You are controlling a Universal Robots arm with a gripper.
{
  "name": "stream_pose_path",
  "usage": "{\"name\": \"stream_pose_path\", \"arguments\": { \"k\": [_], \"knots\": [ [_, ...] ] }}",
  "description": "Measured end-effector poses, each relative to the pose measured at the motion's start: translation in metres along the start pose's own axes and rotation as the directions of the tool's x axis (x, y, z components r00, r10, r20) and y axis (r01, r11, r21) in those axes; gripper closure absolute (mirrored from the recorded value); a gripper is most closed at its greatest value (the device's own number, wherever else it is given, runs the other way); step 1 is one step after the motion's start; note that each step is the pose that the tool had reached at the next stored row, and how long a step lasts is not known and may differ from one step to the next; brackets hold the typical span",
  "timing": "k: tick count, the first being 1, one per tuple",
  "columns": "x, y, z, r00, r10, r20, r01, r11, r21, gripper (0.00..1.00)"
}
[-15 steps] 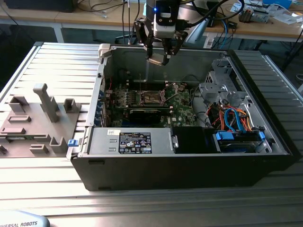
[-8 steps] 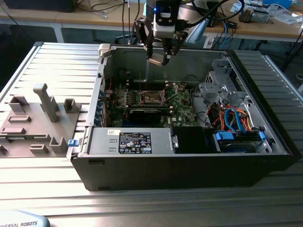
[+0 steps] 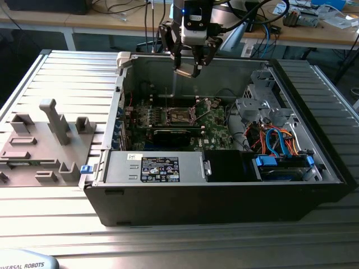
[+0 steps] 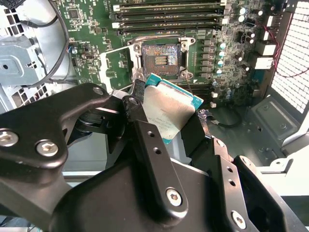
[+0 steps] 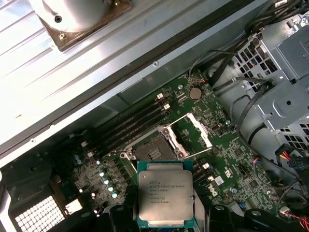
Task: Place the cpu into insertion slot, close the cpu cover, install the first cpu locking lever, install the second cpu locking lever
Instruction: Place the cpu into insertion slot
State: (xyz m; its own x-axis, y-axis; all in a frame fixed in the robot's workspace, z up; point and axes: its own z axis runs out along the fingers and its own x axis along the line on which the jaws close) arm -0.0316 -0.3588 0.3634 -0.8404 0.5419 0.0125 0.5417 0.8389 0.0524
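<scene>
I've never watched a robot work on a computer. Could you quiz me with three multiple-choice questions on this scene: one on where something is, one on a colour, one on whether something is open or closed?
1. Where is the cpu?
A) lying on the table
B) in the gripper, above the motherboard
C) inside the drive cage

2. What colour is the motherboard?
A) green
B) red
C) white

3. How does the cpu cover stand?
A) shut flat
B) bent in half
C) swung open

Answers:
1 B: the gripper is shut on it over the open case.
2 A: the board is green in both wrist views.
3 C: the frame stands up beside the bare insertion slot.
</scene>
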Motion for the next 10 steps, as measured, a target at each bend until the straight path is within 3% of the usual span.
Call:
{"name": "stream_pose_path", "arguments": {
  "k": [10],
  "knots": [
    [0.0,0.0,0.0,0.9999,0.016,0.0009,-0.016,0.9999,-0.0002,0.46]
  ]
}}
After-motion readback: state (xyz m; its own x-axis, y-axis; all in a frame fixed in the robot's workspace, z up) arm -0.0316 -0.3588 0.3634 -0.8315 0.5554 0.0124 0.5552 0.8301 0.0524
